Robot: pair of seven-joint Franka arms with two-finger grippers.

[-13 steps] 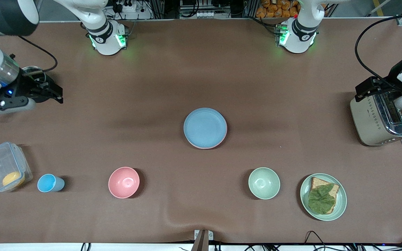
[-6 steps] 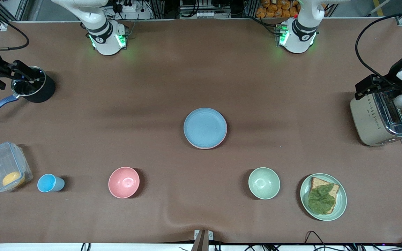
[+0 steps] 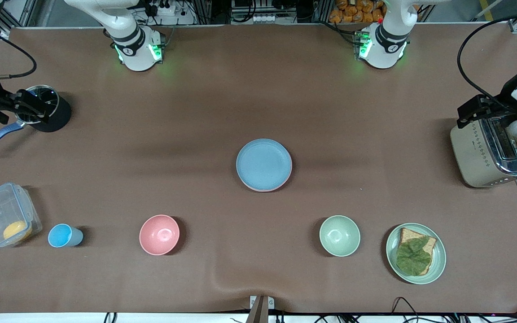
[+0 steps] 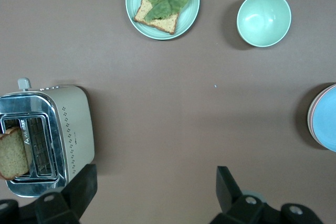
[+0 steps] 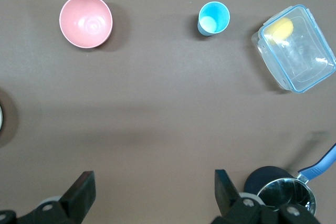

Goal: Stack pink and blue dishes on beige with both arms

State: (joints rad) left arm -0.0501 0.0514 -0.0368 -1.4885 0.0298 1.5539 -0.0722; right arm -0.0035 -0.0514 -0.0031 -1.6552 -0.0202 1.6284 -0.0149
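Observation:
At the table's middle the light blue plate (image 3: 263, 163) lies on top of the pale pink plate (image 3: 288, 176), of which only a thin rim shows. The stack's edge also appears in the left wrist view as the blue plate (image 4: 328, 119). No beige plate shows; whatever lies under the stack is hidden. My right gripper (image 3: 29, 107) (image 5: 153, 182) is open and empty, up over the black pot at the right arm's end. At the left arm's end, my left gripper (image 3: 471, 112) (image 4: 156, 179) hangs open and empty beside the toaster.
A toaster (image 3: 494, 152) holds a bread slice. Nearer the front camera stand a green plate (image 3: 438, 260) with toast and lettuce, a green bowl (image 3: 339, 235), a pink bowl (image 3: 159, 234), a blue cup (image 3: 63, 235) and a clear container (image 3: 7, 220). The black pot (image 3: 54, 119) has a blue handle.
My right arm has risen and shifted a little, its gripper still over the black pot. The left arm has barely moved. The plates stay put.

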